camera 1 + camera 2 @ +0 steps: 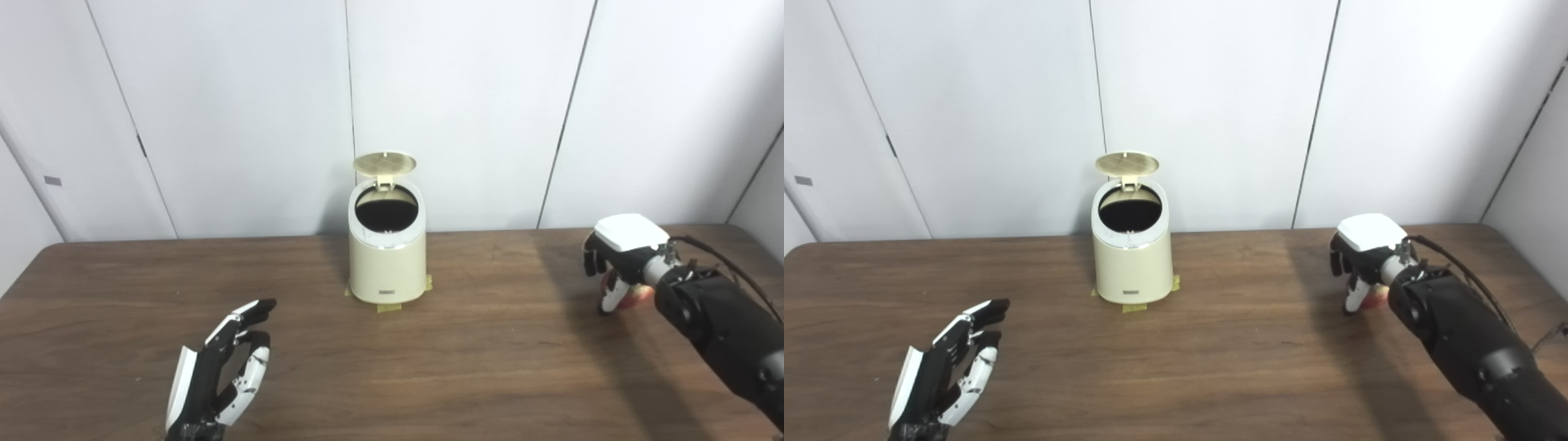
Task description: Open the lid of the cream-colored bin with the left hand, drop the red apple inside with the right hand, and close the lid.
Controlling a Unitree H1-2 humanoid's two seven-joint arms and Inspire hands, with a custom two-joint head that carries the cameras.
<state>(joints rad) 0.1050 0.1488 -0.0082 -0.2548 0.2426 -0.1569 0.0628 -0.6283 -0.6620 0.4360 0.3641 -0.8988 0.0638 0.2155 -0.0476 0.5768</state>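
The cream-colored bin (387, 263) stands at the back middle of the table, on tape marks. Its round lid (384, 163) is up and the dark opening shows. My left hand (220, 367) is open and empty at the front left, well short of the bin, fingers pointing up toward it. My right hand (618, 257) is at the far right, palm down, with its fingers curled around the red apple (640, 297). The apple is mostly hidden under the hand and sits at table level.
The brown wooden table (478, 367) reaches back to a white panelled wall (465, 92). Yellow tape (388, 307) marks the bin's base. A black cable (723, 260) runs along my right forearm.
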